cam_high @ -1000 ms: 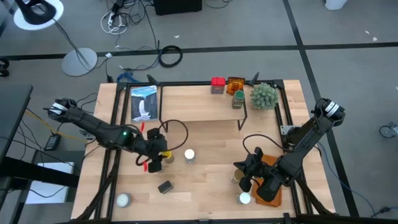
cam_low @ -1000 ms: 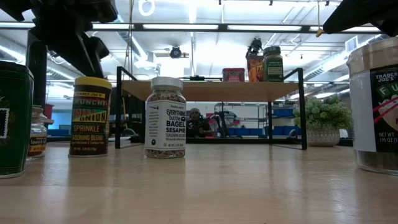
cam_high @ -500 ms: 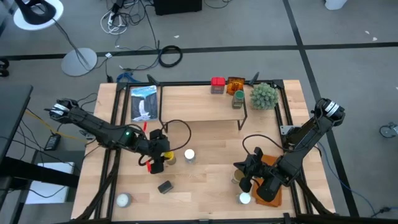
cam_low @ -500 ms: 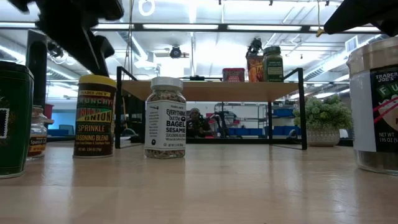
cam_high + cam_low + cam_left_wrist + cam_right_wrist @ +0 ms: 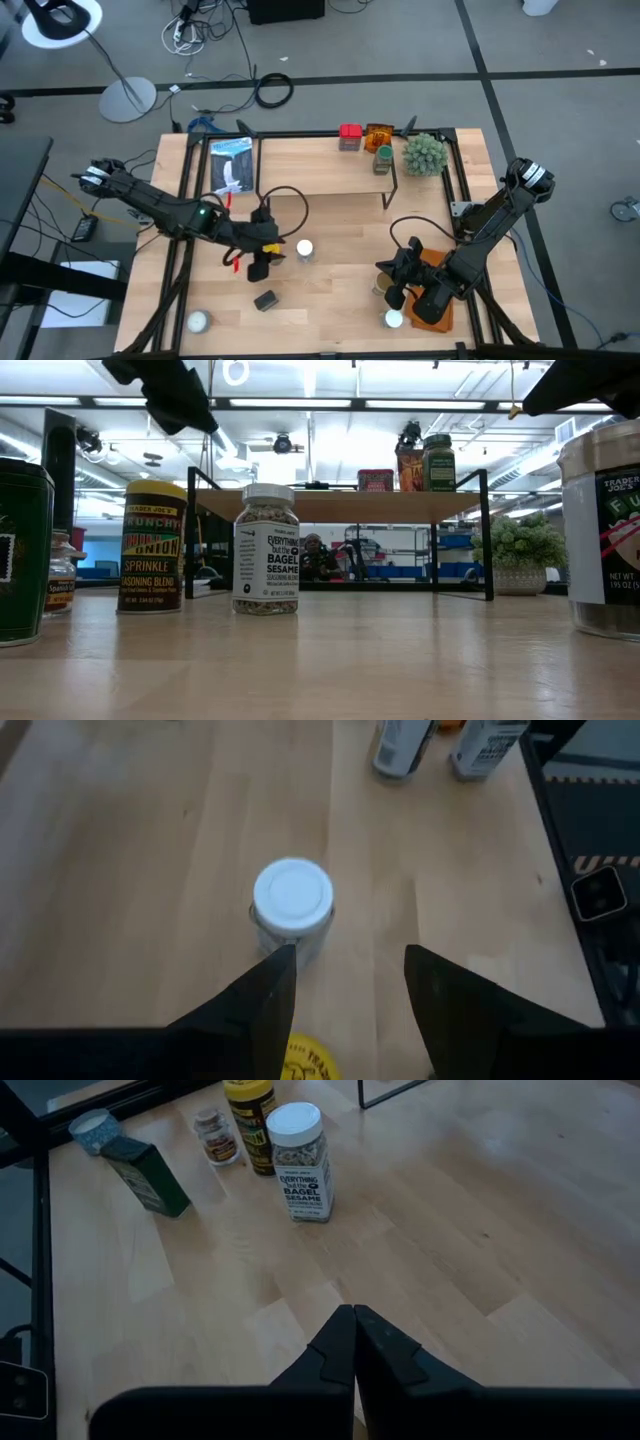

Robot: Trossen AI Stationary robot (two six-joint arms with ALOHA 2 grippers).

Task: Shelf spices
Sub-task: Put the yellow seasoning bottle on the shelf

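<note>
1. Left arm stretched in from the table's left edge toward the middle, left gripper (image 5: pixel 262 252) pointing down, fingers (image 5: pixel 262 1000) parted with nothing between them.
2. Right arm folded back over the near right corner, right gripper (image 5: pixel 392 287) held well above the table, fingers pressed together, empty.

Robotics lab: framed table (image 5: pixel 330 300), floor cables (image 5: pixel 272 90)

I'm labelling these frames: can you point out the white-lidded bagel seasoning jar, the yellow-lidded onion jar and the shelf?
bagel seasoning jar (image 5: pixel 265 550), low view, on its label.
onion jar (image 5: pixel 151 550), low view, on its label.
shelf (image 5: pixel 335 505), low view, on the board's front edge.
</note>
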